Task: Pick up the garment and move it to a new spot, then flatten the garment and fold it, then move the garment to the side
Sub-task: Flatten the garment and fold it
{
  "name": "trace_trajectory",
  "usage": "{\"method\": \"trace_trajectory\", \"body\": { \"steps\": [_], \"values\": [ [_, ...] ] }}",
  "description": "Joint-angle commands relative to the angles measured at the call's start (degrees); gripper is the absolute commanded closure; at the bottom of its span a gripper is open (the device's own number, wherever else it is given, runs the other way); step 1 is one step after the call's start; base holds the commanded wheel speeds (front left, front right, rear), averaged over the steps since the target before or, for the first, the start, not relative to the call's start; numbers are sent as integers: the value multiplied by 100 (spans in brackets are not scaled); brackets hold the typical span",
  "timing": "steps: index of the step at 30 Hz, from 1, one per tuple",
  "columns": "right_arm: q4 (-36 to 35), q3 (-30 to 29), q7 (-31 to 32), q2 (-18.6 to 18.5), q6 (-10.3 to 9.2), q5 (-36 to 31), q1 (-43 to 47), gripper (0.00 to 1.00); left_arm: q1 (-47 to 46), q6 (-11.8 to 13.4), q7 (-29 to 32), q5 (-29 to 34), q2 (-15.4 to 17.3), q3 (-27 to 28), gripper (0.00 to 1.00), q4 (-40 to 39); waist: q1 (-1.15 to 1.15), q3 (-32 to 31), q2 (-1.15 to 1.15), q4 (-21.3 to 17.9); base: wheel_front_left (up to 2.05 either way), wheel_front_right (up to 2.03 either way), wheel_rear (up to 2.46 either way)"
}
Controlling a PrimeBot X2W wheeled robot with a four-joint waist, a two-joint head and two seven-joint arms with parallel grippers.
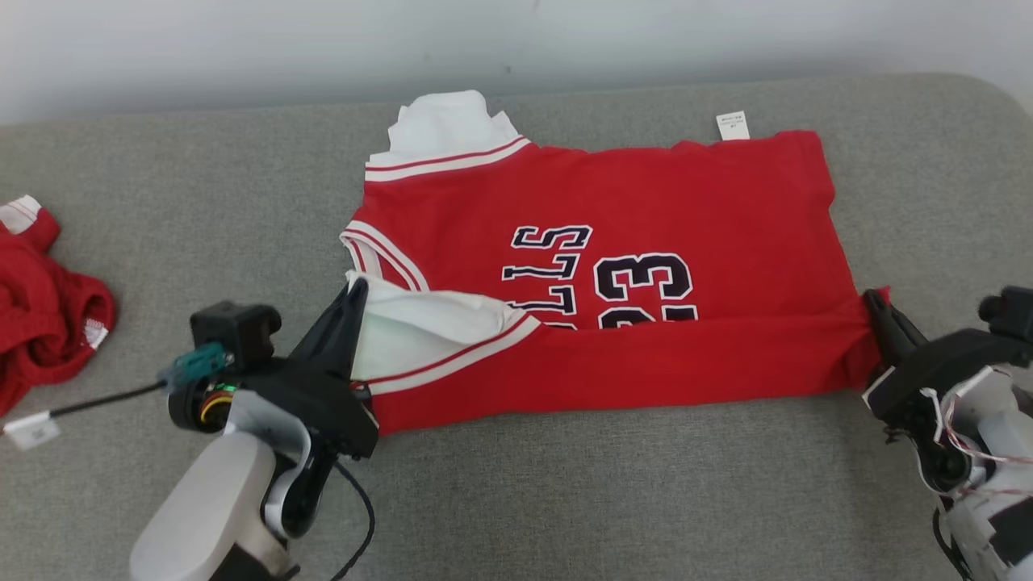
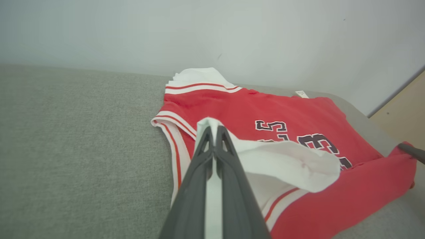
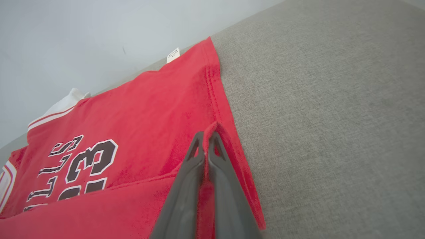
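Note:
The garment (image 1: 613, 242) is a red jersey with white sleeves and dark lettering, spread sideways across the grey couch. Its near long edge is folded up over the print. My left gripper (image 1: 356, 292) is shut on the white sleeve at the fold's left end, and cloth runs between its fingers (image 2: 202, 146) in the left wrist view. My right gripper (image 1: 876, 303) is shut on the red hem corner at the fold's right end. In the right wrist view red cloth (image 3: 132, 132) is pinched at the gripper (image 3: 206, 135).
A second red garment (image 1: 44, 319) lies crumpled at the couch's left edge, with a white tag (image 1: 31, 430) near it. The pale wall (image 1: 516, 40) runs behind the couch. Bare grey cushion (image 1: 613, 492) stretches in front of the jersey.

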Motion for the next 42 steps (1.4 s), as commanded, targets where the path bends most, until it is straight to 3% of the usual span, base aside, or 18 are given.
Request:
{"method": "trace_trajectory", "body": {
  "steps": [1, 10, 11, 12, 13, 14, 21, 29, 42],
  "values": [
    [132, 97, 32, 60, 4, -96, -150, 100, -191, -42, -5, 1, -47, -43, 100, 207, -1, 111, -1, 10, 0, 0, 0],
    [767, 578, -77, 171, 4, -270, -786, 100, -992, -143, -271, 66, -297, -455, 100, 1452, -1, 254, -1, 27, 0, 0, 0],
    [799, 647, -139, 156, 4, -293, -817, 87, -1049, -148, -348, 72, -305, -494, 100, 1544, -1, 243, -1, 22, 0, 0, 0],
    [832, 709, -206, 141, 4, -324, -843, 43, -1102, -148, -417, 94, -313, -532, 65, 1634, -1, 226, -1, 20, 0, 0, 0],
    [873, 759, -263, 142, 4, -319, -860, 0, -1135, -133, -497, 164, -306, -612, 16, 1708, -1, 195, -1, 13, 0, 0, 0],
    [894, 798, -328, 134, 4, -295, -879, 0, -1172, -131, -577, 202, -311, -692, 0, 1742, -1, 175, -1, 9, 0, 0, 0],
    [837, 1076, -820, -88, 4, -332, -716, 0, -957, -134, -821, 32, -289, -629, 0, 1731, -1, -25, -1, 14, 0, 0, 0],
    [697, 1289, -1167, -424, 4, -197, -143, 0, -18, -79, -850, 316, -189, -128, 0, 972, -1, -202, -1, 81, 0, 0, 0],
    [883, 1324, -1354, -228, 4, -111, 172, 0, 754, 122, -853, 765, -458, 99, 0, 939, -1, -82, -1, 118, 0, 0, 0]
  ]
}}
